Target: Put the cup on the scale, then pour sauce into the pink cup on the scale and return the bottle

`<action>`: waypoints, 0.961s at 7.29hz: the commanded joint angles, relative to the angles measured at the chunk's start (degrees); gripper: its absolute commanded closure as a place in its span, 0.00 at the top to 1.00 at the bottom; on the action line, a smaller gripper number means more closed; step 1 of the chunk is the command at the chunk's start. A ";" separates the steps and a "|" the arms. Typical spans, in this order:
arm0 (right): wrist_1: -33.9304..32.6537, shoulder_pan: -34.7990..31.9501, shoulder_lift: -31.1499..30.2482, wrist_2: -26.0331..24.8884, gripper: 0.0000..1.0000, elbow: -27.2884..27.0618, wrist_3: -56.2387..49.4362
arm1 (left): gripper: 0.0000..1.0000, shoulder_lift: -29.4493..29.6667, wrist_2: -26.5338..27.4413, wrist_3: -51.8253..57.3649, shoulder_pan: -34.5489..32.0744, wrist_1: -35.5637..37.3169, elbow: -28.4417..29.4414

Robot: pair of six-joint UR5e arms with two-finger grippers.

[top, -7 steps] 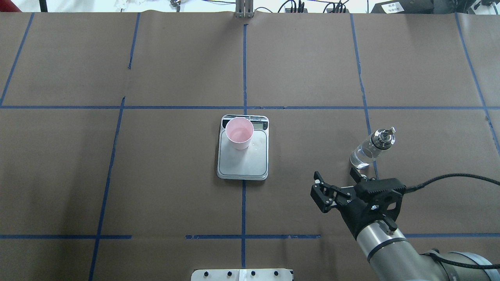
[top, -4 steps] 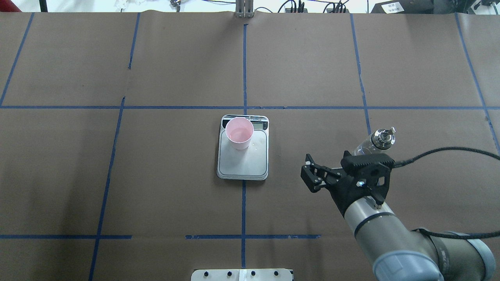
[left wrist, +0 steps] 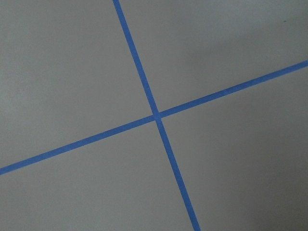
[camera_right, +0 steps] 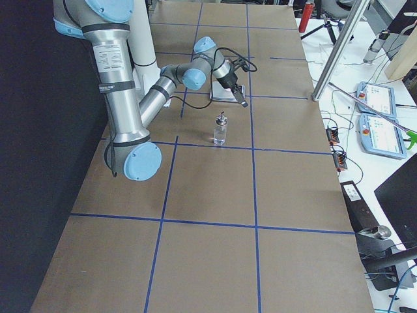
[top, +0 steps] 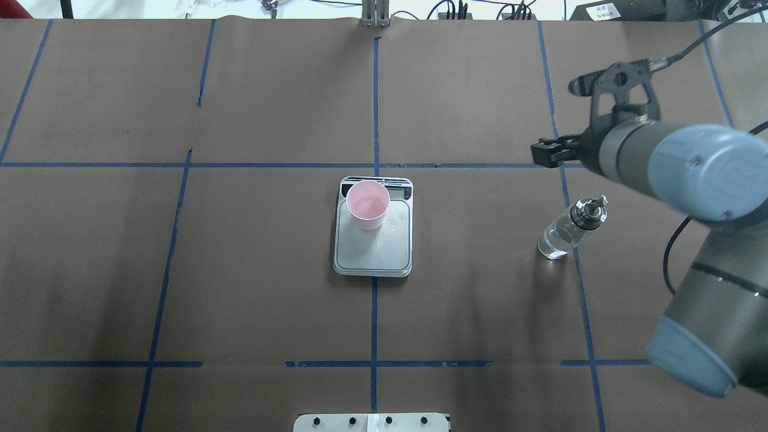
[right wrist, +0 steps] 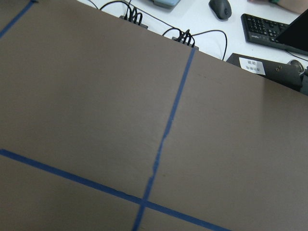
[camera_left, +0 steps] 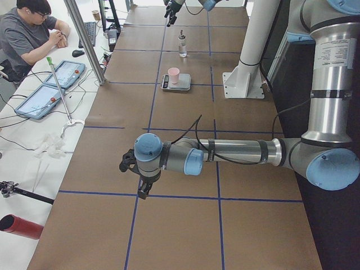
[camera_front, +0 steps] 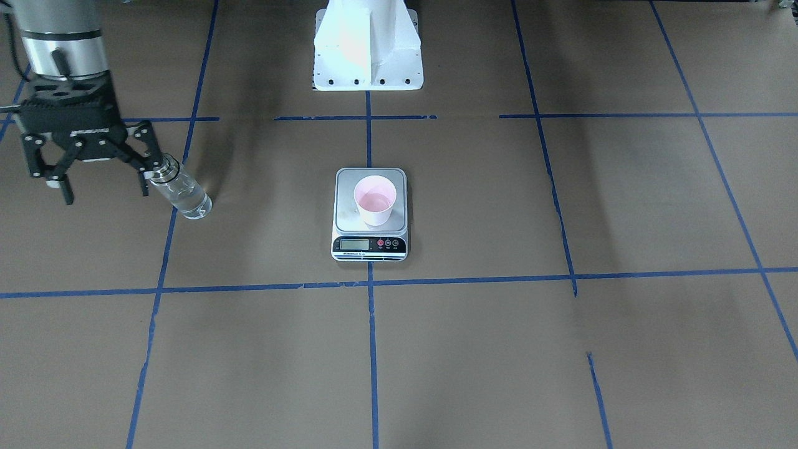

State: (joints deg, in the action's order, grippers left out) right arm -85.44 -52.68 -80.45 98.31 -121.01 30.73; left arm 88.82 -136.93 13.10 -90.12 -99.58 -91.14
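1. Firstly, at the far left, the left gripper [camera_left: 139,188] hangs high over the table [top: 240,270], and its wrist camera shows only a cross of blue tape [left wrist: 156,117]. Only the side camera shows it, so I cannot tell whether its fingers are spread or clenched. It is well apart from everything the task concerns.
2. At the centre, nothing has moved in the last second. The cup [top: 367,204] stands upright on the scale [top: 372,255], at the display end of the platform. That step looks finished. The cup's pink inside has a faint sheen, but whether liquid lies in it is too fine to tell.
3. To the right, the bottle [top: 567,231] stands upright on the table on a blue tape line, well apart from the scale. It is in the same spot as a second ago, and the clear sauce [top: 555,243] is visible in its lower part.
4. Rightmost is the real change. A second ago the right gripper [camera_front: 105,193] sat low on the near side of the bottle's base. Half a second ago it overlapped the bottle. Now the arm has swung up and past it, and the fingers are spread with nothing between them. With the bottle standing free, I judge the arm to be clearing away after the return rather than reaching in to grasp.
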 commanded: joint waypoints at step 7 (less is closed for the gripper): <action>-0.77 -39.49 -11.13 34.21 1.00 30.39 -39.78 | 1.00 0.12 0.52 -0.09 0.03 0.52 -0.18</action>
State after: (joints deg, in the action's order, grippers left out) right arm -85.48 -88.68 -90.57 130.77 -92.20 -9.26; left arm 88.86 -136.70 13.04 -90.09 -99.27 -91.25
